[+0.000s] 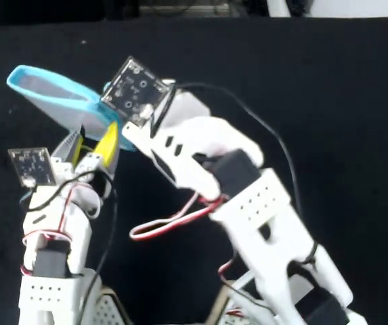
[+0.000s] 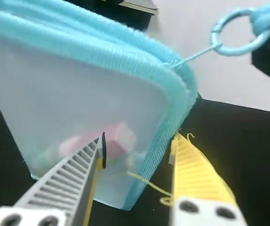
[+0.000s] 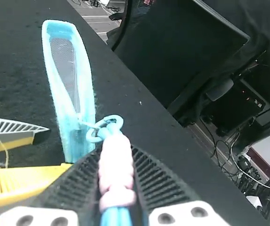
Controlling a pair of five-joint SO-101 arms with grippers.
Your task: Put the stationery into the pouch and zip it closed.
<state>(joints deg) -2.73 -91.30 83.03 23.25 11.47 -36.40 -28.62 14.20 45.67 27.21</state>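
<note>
There are two grippers, the left gripper [image 2: 137,141] and the right gripper [image 3: 116,150]. One blue pouch [image 2: 78,94] sits just past the left one's tips. One ring [image 2: 215,35] lies just past the right one's tips, and one pink strap [image 3: 116,165] is clamped between them. The stationery [image 2: 120,139] inside the pouch is too blurred to count.

No text, label, number or sign can be read in these views. The pouch [image 1: 53,93] carries no readable print, and the marks on the wrist camera board [image 1: 134,91] are too small to read.
</note>
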